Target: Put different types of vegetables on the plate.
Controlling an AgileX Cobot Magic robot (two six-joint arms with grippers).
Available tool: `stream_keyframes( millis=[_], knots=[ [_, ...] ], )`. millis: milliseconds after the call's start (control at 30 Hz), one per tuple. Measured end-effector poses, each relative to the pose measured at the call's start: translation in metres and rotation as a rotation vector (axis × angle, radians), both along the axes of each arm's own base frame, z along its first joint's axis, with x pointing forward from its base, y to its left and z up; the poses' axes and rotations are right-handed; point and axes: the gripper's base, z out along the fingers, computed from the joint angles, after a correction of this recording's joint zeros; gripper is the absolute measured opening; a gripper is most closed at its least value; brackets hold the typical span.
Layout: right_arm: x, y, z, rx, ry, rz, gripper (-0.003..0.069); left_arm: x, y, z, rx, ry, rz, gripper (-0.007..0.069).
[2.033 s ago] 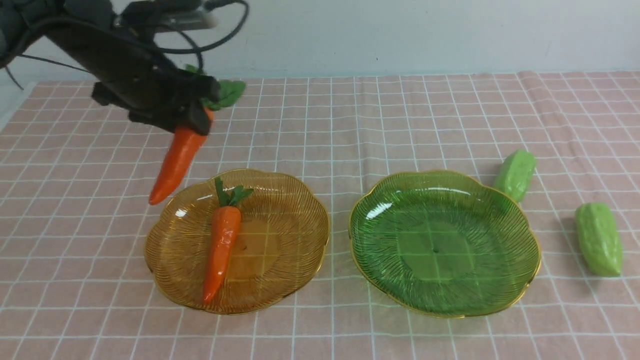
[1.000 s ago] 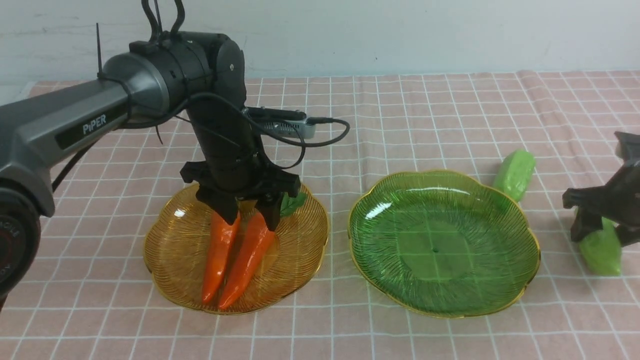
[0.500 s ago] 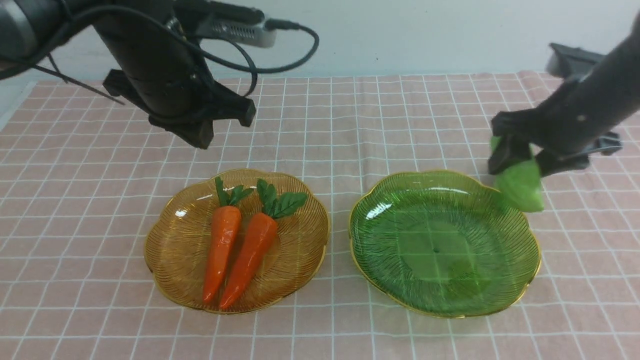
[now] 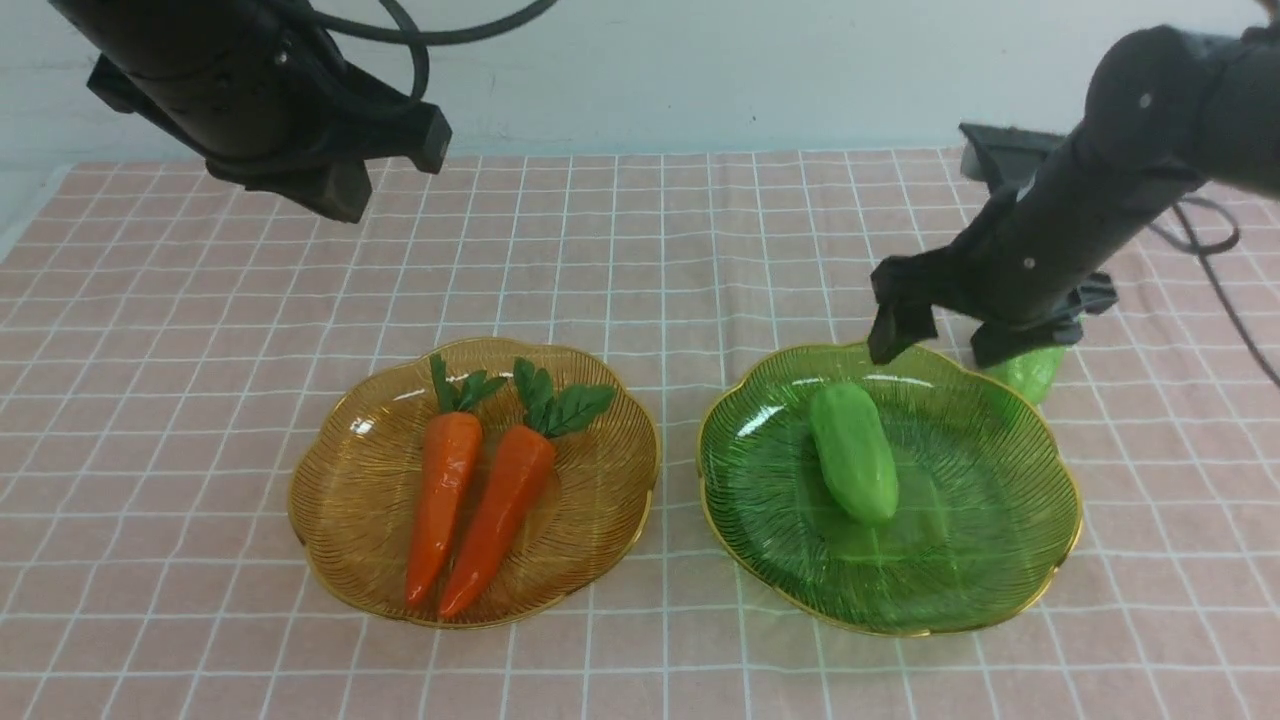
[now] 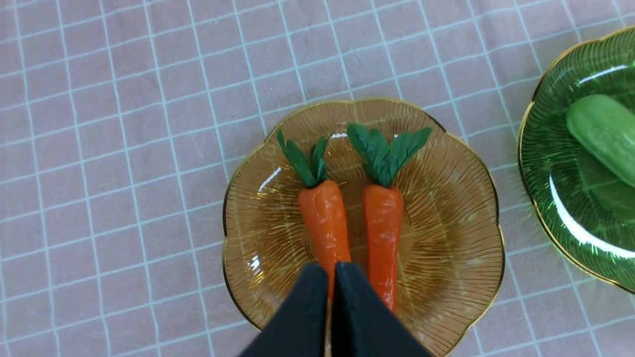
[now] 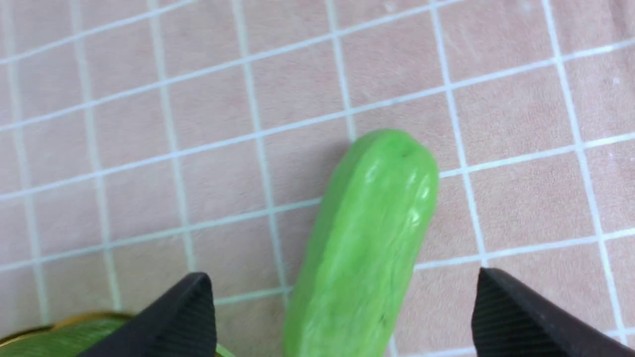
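Gap btwn amber plate point(image 4: 590, 400) & green plate point(image 4: 1000, 560) — narrow.

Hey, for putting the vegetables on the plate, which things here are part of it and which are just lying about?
Part of it:
- two toy carrots
- two green toy gourds
- amber glass plate
- green glass plate

Just lying about:
- nothing loose; only the checked tablecloth underneath
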Motion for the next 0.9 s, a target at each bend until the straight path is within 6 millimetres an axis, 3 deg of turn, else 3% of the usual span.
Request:
stream_keyframes(
  millis=[233,400,467,533,567,667,900],
  knots=[
    [0.017,0.000,-0.048,0.027,0.087,-0.030,0.0643,-0.015,0.005,0.014,-0.016,-0.046,0.000,-0.0003],
    [0.020,0.000,-0.070,0.028,0.132,-0.039,0.0627,-0.022,0.008,0.020,-0.022,-0.064,0.001,-0.0003],
    [0.020,0.000,-0.075,0.035,0.143,-0.041,0.0587,-0.025,0.009,0.023,-0.025,-0.073,0.001,-0.0003],
    [0.022,0.000,-0.077,0.041,0.142,-0.044,0.0483,-0.028,0.010,0.026,-0.029,-0.083,0.001,-0.0003],
    [0.024,0.000,-0.074,0.040,0.126,-0.044,0.0390,-0.031,0.011,0.028,-0.031,-0.089,0.001,-0.0003],
    [0.030,-0.004,-0.056,0.034,0.072,-0.047,0.0410,-0.037,0.013,0.033,-0.036,-0.107,0.001,-0.0003],
    [0.022,-0.009,0.034,0.012,-0.067,0.000,0.0410,-0.056,0.021,0.046,-0.047,-0.156,0.004,-0.0003]
  ],
)
